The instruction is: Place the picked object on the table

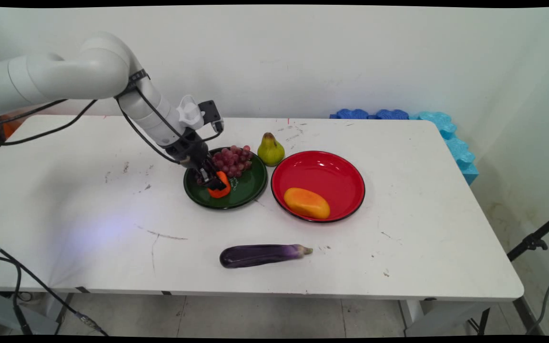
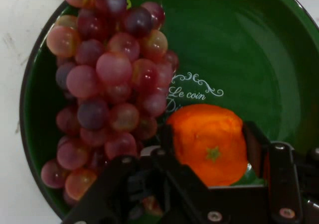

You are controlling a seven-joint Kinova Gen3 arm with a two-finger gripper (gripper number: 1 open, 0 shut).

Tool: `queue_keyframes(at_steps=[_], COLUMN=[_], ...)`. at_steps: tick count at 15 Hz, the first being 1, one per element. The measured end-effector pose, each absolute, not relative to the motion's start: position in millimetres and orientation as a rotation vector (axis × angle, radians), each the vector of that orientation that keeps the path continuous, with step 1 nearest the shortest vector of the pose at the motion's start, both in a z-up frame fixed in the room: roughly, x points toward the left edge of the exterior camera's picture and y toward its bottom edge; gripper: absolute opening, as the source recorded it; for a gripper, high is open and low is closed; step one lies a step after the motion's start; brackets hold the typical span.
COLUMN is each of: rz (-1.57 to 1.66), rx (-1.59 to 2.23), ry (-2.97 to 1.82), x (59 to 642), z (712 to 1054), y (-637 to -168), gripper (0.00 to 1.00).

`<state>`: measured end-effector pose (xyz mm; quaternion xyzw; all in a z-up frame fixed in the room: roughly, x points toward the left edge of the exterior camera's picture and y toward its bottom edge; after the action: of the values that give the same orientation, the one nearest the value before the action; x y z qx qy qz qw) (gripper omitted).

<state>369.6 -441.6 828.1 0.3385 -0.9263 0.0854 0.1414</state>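
While clamped from both sides by end effector (image 2: 208, 149), orange fruit (image 2: 212, 144) sits low in green plate (image 2: 259, 50), near its front-left part, fingers (image 2: 254, 144) pressed on opposite flanks. Looks light, firm, smooth-skinned, likely a bit slippery; best held across widest middle, as now. Just beside: red grapes (image 2: 107, 92), loose bunch, apparently touching fruit's side. Beyond plate rim: pear (image 1: 270, 150) on tabletop (image 1: 88, 200). Red plate (image 1: 322, 178) alongside holds orange-yellow mango (image 1: 306, 203). Eggplant (image 1: 262, 255) lies well apart, nearer front edge.
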Motion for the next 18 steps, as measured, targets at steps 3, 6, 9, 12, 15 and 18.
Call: queue_keyframes(at_steps=[3, 6, 9, 12, 15, 18], rz=[0.244, 0.253, 0.283, 0.301, 0.302, 0.292], rx=[0.933, 0.883, 0.833, 0.796, 0.774, 0.761], ry=[-2.707, -2.727, -2.718, -2.689, -2.662, -2.633], x=[370, 366, 355, 338, 321, 299], z=[827, 836, 869, 910, 937, 955], y=[-438, -434, -427, -416, -407, -395], gripper=[0.0, 0.0, 0.0, 0.0, 0.0, 0.0])
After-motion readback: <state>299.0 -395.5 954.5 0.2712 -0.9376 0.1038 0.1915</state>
